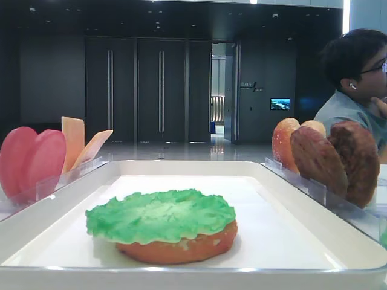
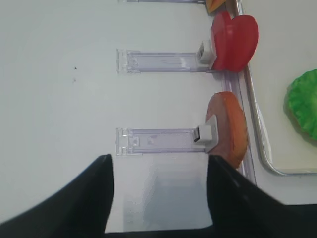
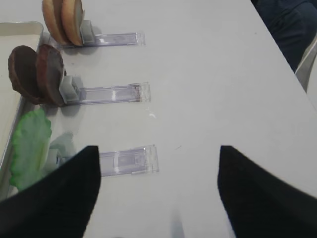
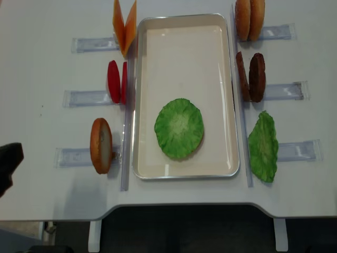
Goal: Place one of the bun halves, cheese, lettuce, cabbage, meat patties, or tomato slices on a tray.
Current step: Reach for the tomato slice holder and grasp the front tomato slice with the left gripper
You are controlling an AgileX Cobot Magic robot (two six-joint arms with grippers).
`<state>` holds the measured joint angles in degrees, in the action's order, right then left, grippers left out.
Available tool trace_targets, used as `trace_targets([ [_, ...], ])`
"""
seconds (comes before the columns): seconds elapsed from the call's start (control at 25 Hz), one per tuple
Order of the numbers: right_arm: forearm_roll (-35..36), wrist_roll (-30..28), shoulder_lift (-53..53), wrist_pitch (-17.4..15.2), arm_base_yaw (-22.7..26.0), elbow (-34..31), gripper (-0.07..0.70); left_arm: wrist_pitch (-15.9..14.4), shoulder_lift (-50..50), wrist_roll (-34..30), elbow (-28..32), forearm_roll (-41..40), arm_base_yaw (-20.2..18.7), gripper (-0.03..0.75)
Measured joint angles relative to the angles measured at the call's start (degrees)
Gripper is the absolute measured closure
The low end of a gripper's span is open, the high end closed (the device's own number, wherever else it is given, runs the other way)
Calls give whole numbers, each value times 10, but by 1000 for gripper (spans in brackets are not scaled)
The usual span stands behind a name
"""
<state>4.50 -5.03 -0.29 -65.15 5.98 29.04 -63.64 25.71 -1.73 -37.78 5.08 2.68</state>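
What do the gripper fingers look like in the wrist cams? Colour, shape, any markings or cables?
Left gripper: two plain matte black fingers, broad at the base and tapering to rounded tips. Right gripper: the same matte black, wedge-shaped fingers. No markings, pads or cables are visible on either.

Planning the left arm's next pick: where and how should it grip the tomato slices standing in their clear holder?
Pinch the outer round pinkish-red tomato slice across its flat faces at the top rim, coming from above: it stands on edge, rim up, in the clear plastic holder.

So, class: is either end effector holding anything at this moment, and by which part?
Nothing is held. The left end effector and right end effector both stand open over bare table, apart from the food.
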Motion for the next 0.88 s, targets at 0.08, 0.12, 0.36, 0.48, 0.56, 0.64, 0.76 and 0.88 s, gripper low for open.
trace_targets([
  [0.08, 0, 0, 0, 0, 0, 0, 144, 0, 38, 4, -20, 0, 0, 263],
  [0.12, 0, 0, 0, 0, 0, 0, 144, 0, 60, 5, -32, 0, 0, 263],
  [0.36, 0, 0, 0, 0, 0, 0, 144, -11, 189, 6, -106, 1, 0, 263],
  [0.48, 0, 0, 0, 0, 0, 0, 144, -14, 247, 6, -149, 8, 0, 263],
  [0.56, 0, 0, 0, 0, 0, 0, 144, -14, 285, 6, -176, 14, 0, 263],
  [0.64, 0, 0, 0, 0, 0, 0, 144, -14, 316, 6, -205, 16, 0, 263],
  [0.76, 0, 0, 0, 0, 0, 0, 144, -15, 362, 6, -249, 16, 0, 263],
  [0.88, 0, 0, 0, 0, 0, 0, 144, -28, 413, 7, -295, 17, 0, 263],
])
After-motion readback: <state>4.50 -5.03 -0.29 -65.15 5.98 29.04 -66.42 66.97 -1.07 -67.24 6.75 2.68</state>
